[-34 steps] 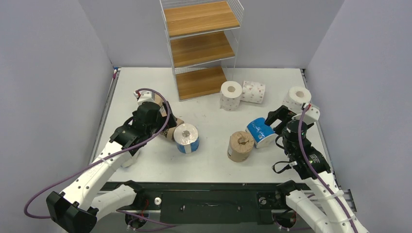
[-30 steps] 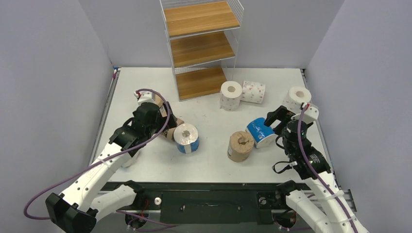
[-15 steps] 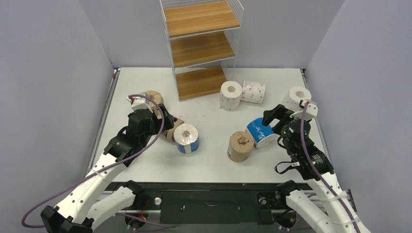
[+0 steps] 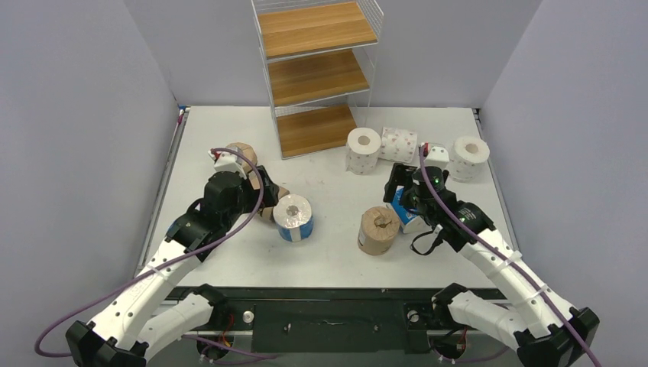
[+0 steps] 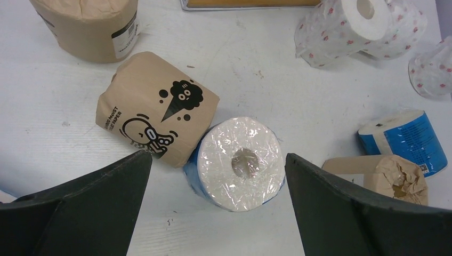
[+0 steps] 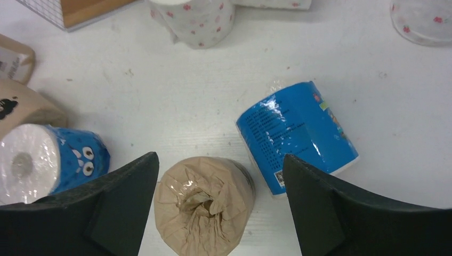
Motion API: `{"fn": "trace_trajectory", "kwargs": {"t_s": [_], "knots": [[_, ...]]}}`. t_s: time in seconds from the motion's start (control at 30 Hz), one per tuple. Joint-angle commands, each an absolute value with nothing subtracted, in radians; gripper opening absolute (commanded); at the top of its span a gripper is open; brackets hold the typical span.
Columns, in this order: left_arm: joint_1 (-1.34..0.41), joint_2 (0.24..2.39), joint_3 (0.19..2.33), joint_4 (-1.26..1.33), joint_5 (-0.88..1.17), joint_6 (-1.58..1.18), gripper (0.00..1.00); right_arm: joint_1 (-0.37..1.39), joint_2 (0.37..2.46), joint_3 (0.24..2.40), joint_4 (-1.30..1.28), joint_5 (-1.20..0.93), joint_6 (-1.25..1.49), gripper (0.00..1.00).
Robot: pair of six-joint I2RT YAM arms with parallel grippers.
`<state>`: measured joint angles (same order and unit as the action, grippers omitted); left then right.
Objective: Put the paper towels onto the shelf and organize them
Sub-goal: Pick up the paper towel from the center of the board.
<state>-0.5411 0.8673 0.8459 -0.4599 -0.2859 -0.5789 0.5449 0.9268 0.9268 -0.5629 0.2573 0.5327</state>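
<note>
Left gripper (image 5: 216, 160), spread wide and holding nothing, hangs left-front of the shelf (image 4: 317, 76) above a blue-wrapped roll (image 5: 240, 162) touching a tan roll (image 5: 157, 109) with black cartoon print, its lettering partly readable. Right gripper (image 6: 219, 157), slightly less wide, hangs right-front of the shelf over an upright tan roll (image 6: 202, 205) and a toppled blue roll (image 6: 296, 138) bearing fine white print

The worktop (image 4: 328, 252) bears the shelf (image 4: 313, 130) and loose paper towels (image 4: 363, 149); a blue roll (image 5: 240, 162) stands under the left end effector (image 5: 217, 156).
</note>
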Motion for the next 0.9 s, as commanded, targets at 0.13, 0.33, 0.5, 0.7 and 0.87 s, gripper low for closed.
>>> {"fn": "trace_trajectory", "kwargs": {"t_s": [0.13, 0.33, 0.5, 0.7, 0.87], "knots": [[-0.536, 0.877, 0.832, -0.456, -0.255, -0.576, 0.96, 0.578, 0.964, 0.96, -0.73, 0.3, 0.525, 0.78], [-0.537, 0.879, 0.8, -0.423, -0.233, -0.592, 0.96, 0.59, 0.963, 0.904, -0.754, 0.262, 0.541, 0.72], [-0.537, 0.889, 0.797, -0.405, -0.212, -0.605, 0.96, 0.596, 0.989, 0.871, -0.701, 0.206, 0.566, 0.7], [-0.537, 0.888, 0.792, -0.396, -0.196, -0.617, 0.96, 0.605, 1.044, 0.859, -0.666, 0.167, 0.574, 0.69], [-0.537, 0.885, 0.78, -0.396, -0.196, -0.622, 0.96, 0.61, 1.073, 0.85, -0.66, 0.162, 0.571, 0.65]]}}
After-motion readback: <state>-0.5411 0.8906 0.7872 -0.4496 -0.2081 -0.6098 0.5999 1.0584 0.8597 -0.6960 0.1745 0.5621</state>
